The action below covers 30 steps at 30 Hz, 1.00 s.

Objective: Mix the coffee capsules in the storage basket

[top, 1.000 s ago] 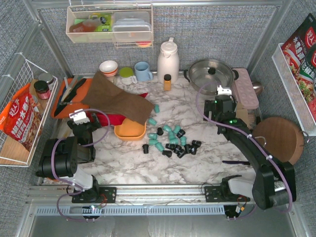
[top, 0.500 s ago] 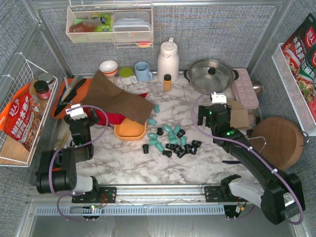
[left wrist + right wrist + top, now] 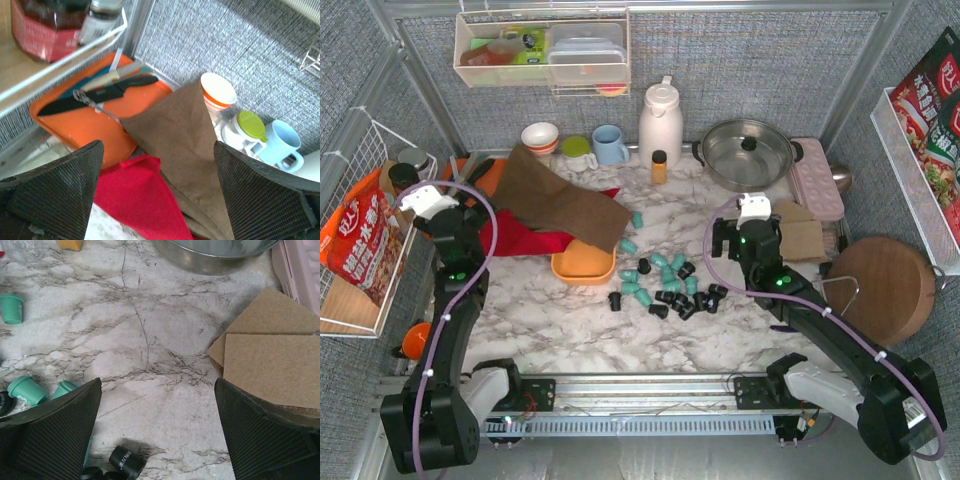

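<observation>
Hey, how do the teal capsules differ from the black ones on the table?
The teal capsules are mint green; the black capsules are dark. The teal capsules trail back toward the brown cloth; the black capsules mostly bunch at the pile's near side. Both lie loose on the marble table, none visible in the storage basket.

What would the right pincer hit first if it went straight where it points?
Probably the steel pot: the open right pincer points over a bare patch between the coffee capsules and the tan pads. Depth is hard to judge.
</observation>
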Each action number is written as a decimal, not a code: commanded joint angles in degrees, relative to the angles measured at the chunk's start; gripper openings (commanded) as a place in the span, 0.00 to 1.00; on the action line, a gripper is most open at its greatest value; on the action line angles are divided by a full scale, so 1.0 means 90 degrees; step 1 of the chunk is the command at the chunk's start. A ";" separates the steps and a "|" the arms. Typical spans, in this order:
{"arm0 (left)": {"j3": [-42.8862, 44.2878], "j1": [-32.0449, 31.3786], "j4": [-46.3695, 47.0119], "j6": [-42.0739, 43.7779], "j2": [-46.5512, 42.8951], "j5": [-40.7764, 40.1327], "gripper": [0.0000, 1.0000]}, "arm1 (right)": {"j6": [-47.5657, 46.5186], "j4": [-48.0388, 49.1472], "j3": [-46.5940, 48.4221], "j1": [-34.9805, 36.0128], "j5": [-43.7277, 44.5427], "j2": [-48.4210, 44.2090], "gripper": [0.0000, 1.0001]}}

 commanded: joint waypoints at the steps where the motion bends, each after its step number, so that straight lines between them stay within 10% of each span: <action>1: 0.0049 0.0013 -0.0850 -0.0481 -0.0106 0.0539 0.99 | -0.0012 0.0207 -0.0019 0.0058 0.0014 -0.0146 0.99; 8: 0.0842 -0.0432 -0.0832 0.0601 0.0310 0.1753 0.99 | -0.0045 0.0313 -0.0139 0.0072 0.0091 -0.0227 0.99; 30: 0.2368 -0.4889 -0.2034 0.1702 0.2997 -0.0380 0.99 | 0.0001 0.0164 0.0002 0.0087 0.0397 0.0020 0.99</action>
